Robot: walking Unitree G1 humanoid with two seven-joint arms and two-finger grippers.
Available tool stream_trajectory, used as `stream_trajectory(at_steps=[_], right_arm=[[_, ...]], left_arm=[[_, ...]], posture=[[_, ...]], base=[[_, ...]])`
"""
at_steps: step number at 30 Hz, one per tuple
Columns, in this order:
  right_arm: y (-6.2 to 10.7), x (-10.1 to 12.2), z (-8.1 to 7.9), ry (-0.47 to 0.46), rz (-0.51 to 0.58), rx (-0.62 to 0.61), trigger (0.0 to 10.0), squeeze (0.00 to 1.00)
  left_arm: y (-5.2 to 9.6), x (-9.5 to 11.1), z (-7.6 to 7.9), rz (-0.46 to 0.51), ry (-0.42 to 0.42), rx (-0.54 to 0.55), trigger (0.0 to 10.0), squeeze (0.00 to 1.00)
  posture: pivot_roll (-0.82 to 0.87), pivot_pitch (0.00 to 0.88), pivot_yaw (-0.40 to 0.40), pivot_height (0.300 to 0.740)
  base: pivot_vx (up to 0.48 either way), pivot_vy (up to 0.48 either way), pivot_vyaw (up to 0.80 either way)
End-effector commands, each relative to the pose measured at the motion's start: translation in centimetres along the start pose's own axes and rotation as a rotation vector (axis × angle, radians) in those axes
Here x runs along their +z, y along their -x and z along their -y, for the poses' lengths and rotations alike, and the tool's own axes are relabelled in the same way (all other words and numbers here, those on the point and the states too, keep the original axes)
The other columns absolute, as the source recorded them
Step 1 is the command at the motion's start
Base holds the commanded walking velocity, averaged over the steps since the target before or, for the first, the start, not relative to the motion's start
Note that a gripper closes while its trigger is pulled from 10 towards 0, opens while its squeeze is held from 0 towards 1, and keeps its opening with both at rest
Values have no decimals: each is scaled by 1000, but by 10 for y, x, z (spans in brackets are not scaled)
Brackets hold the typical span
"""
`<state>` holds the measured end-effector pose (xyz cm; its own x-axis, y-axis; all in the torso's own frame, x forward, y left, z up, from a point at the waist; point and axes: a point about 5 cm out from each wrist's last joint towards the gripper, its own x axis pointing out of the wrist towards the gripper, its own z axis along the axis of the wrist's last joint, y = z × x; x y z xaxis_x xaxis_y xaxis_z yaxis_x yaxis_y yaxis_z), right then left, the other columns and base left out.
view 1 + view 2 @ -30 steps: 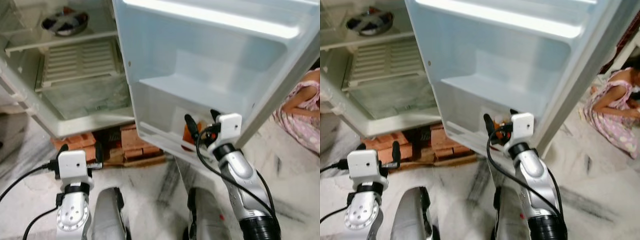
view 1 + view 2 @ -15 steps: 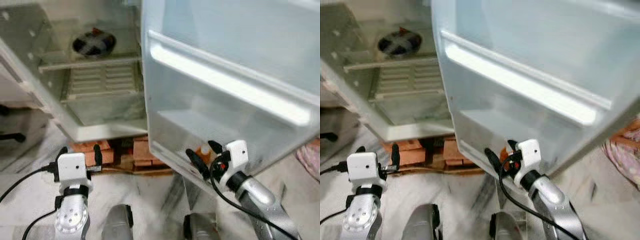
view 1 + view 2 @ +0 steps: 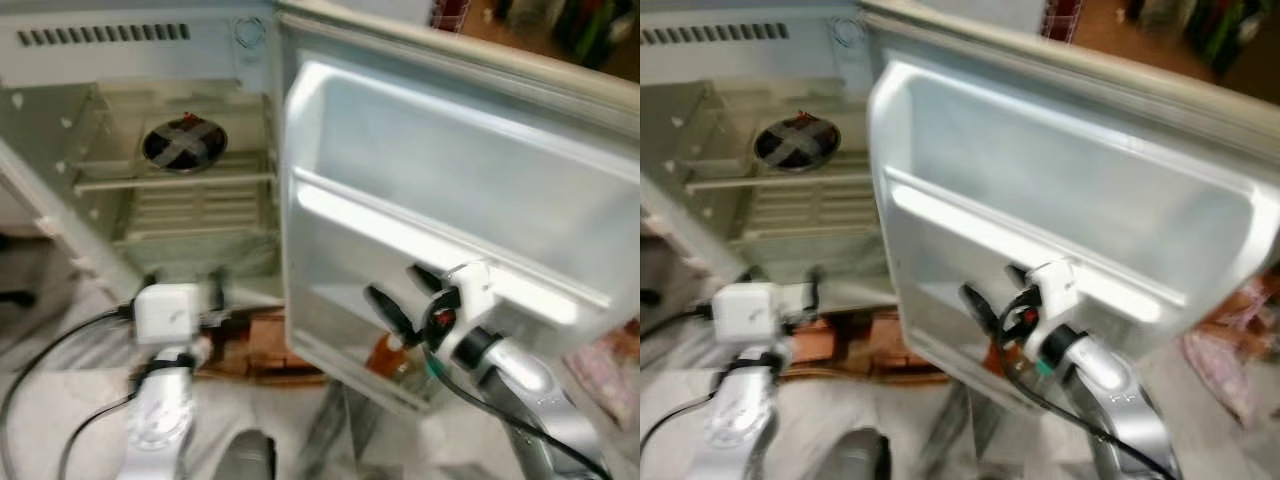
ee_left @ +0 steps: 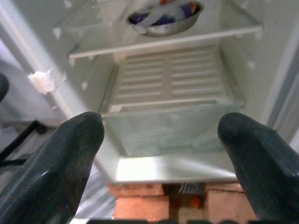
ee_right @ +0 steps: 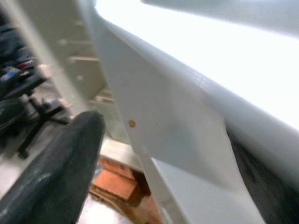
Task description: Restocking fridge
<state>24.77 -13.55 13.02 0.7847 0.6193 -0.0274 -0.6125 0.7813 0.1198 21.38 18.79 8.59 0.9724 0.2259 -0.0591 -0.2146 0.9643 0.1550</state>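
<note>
The orange bottle [image 3: 385, 355] sits low in the fridge door [image 3: 450, 230] bottom rack, and the right claw [image 3: 398, 297] hangs just above it, fingers spread, gripping nothing. Good form here means backing straight out from the door so neither finger clips the bottle or the rack's rail. The left claw [image 4: 159, 154] waits open before the fridge shelves, a steel bowl [image 4: 164, 16] up top.
</note>
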Motion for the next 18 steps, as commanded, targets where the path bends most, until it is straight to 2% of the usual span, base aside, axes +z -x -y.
stream_trajectory(at_steps=[1,18], right_arm=[[4,-1,6,2,-9,-36,10000,0],[-4,-1,6,19,6,-56,10000,0]], left_arm=[[1,4,9,15,14,-23,10000,0],[-1,5,9,10,10,-24,10000,0]], posture=[[14,116,-19,740],[13,130,-17,740]], base=[[-319,0,0],[-340,0,0]])
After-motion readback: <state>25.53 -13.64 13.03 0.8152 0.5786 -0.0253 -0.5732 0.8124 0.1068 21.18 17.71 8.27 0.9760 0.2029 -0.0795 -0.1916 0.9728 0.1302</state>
